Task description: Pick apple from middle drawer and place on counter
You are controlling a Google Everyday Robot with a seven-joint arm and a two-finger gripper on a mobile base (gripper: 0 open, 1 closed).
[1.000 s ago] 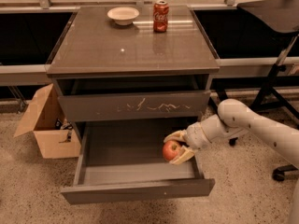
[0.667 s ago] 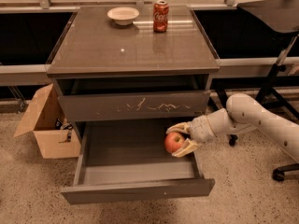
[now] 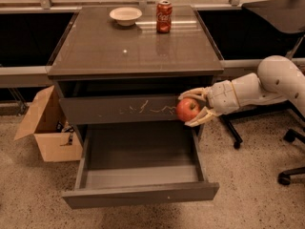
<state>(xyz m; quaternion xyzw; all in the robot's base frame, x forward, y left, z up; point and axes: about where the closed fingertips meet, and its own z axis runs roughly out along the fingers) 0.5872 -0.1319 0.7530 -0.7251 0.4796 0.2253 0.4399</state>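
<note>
- We see the gripper (image 3: 185,110) right of frame centre, fingers clamped around the apple (image 3: 188,109).
- Apple sits mid-air against the scratched drawer front (image 3: 114,110), above the open middle drawer (image 3: 140,194), below the counter (image 3: 133,51) edge.
- Can (image 3: 164,16) and bowl (image 3: 126,15) at top centre.

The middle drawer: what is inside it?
The middle drawer shows only bare floor; its front panel hides the nearest strip. The gripper holds the apple above, by the scratched front.

Arm (image 3: 264,84): one, white, entering from the right edge, forearm reaching left. Gripper (image 3: 190,111): right of centre at mid-height, two cream fingers clamped above and below the apple (image 3: 186,109).
</note>
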